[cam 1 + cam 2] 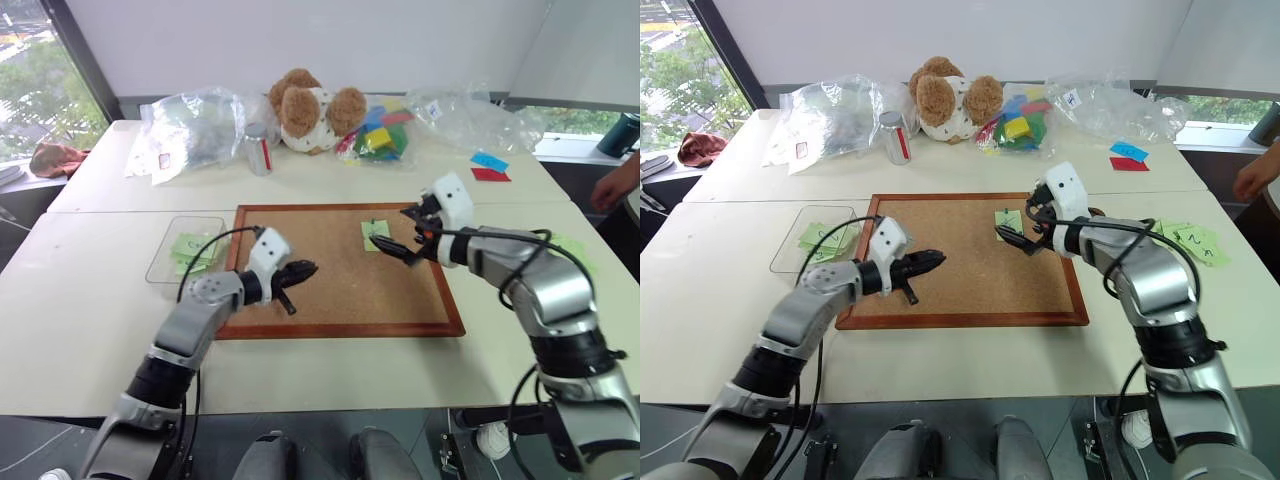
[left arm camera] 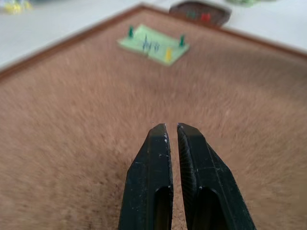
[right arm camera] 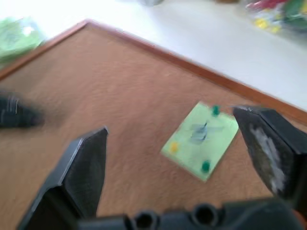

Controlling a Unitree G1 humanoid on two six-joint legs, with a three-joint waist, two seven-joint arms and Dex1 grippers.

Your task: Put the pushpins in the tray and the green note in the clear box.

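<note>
The green note, thin, limp paper, sits pinned on the corkboard by three tiny hard pushpins, each best pinched by its head, as the right gripper hovers wide open, the left gripper closed empty.

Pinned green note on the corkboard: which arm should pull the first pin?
Right, probably. The right pincer hangs open right beside the green note, whose pins show between its fingers in the right wrist view. The left pincer is shut and sits farther from the note over bare corkboard.
</note>
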